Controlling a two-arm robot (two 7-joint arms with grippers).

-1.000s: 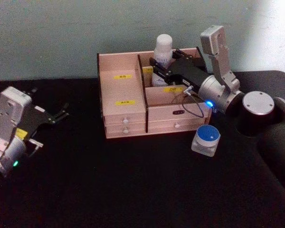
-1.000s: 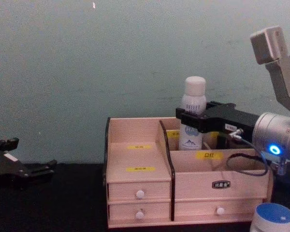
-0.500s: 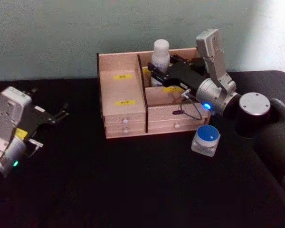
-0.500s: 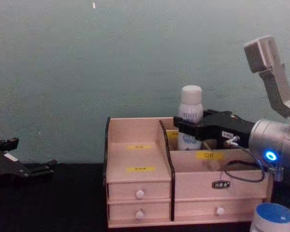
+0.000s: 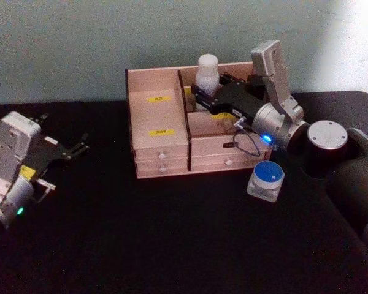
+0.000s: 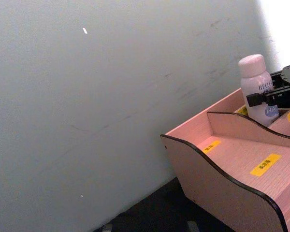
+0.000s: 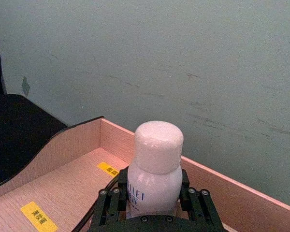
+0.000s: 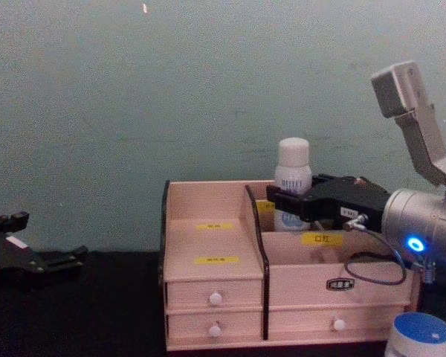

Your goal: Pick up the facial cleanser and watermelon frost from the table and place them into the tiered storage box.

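Facial cleanser (image 5: 207, 67) in tiered storage box (image 5: 161, 150) rear bay near divider (image 5: 183, 107), right gripper (image 5: 203, 93) clamping it.

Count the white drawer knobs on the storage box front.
3. On the tiered storage box, an upper-left knob, a lower-left knob and a lower-right knob. None seems hidden.

"RELLET" + blue "HA" mark on facial cleanser (image 6: 255, 84)
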